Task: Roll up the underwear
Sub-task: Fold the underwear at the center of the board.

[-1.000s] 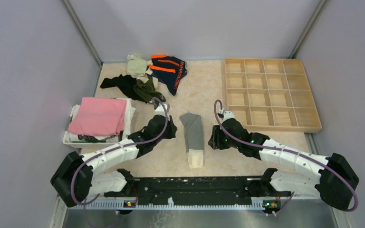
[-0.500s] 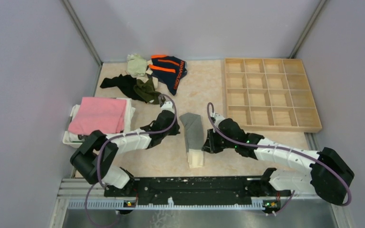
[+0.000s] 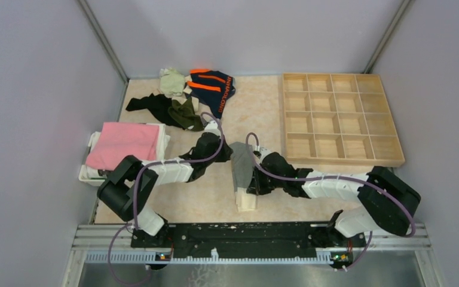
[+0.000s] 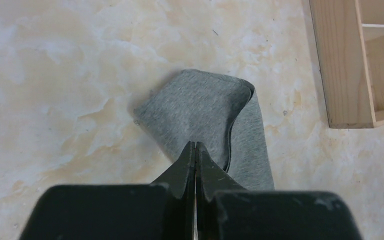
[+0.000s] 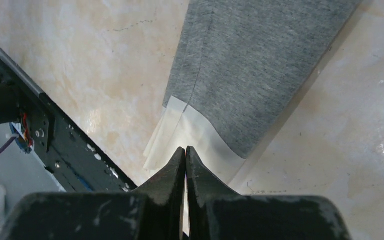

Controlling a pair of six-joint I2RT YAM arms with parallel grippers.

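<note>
Left gripper [image 4: 195, 145], now pinched shut, has moved onto the grey underwear [image 4: 200, 107] at its folded end; right gripper [image 5: 185, 150], likewise closed, has reached its beige waistband [image 5: 196, 131].

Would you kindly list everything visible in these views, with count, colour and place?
grey underwear: one, grey with cream waistband, table centre
navy underwear: one, navy with orange stripes, far side
dark garments: heap, black and olive, far left
pale garment: one, pale green, beside the navy
pink cloth: one, pink, on the white bin
white bin: one, white, left
wooden tray: one, light wood, right
left fingers: black, shut, at the grey underwear's far left edge
right fingers: black, shut, at its waistband
</note>
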